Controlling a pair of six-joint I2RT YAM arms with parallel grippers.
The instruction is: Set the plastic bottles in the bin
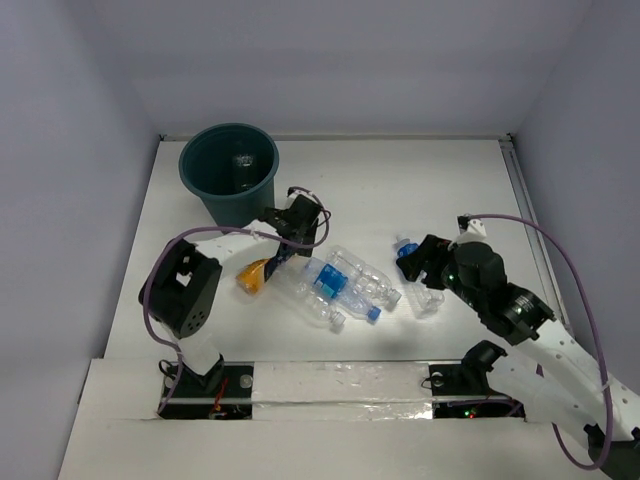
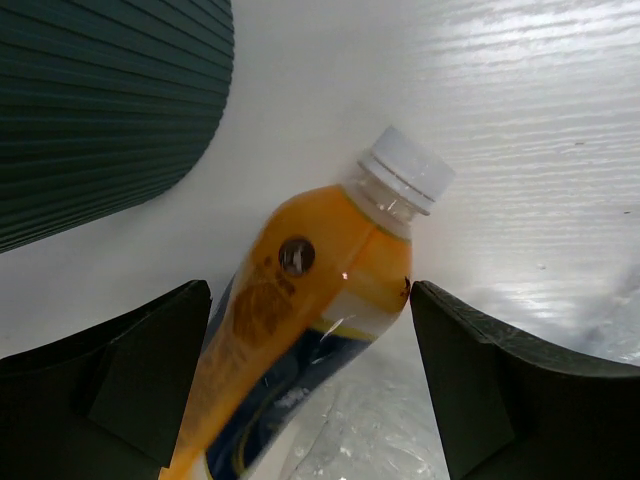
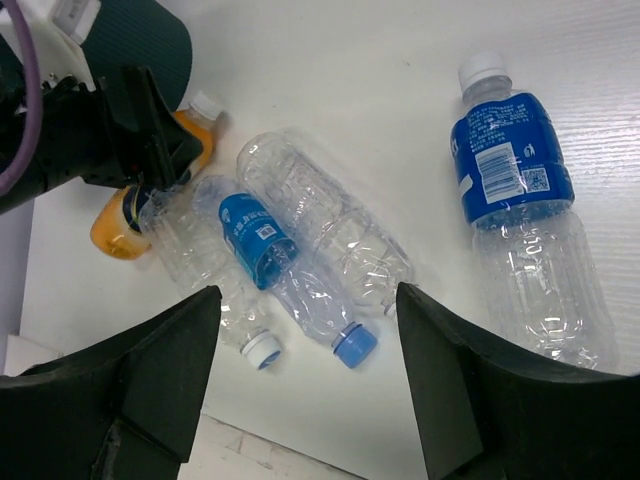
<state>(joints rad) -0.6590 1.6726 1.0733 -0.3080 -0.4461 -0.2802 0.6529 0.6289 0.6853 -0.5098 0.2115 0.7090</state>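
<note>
Teal bin [image 1: 232, 205] upright, contents unclear; plastic bottles [image 1: 340, 285] lying outside on table [image 1: 400, 180]

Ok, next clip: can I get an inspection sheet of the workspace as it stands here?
Surface: white table, carrying only the job's things.
Job's things: dark teal bin upright at the far left, contents unclear; orange bottle lying on its side near it; three clear bottles lying together mid-table; blue-labelled bottle lying apart on the right.
Clutter: nothing seen.
Hands: left hand open, astride the orange bottle; right hand open above the clear bottles, holding nothing.
Cables: a purple cable loops along each arm.
Surroundings: plain pale walls on three sides.
</note>
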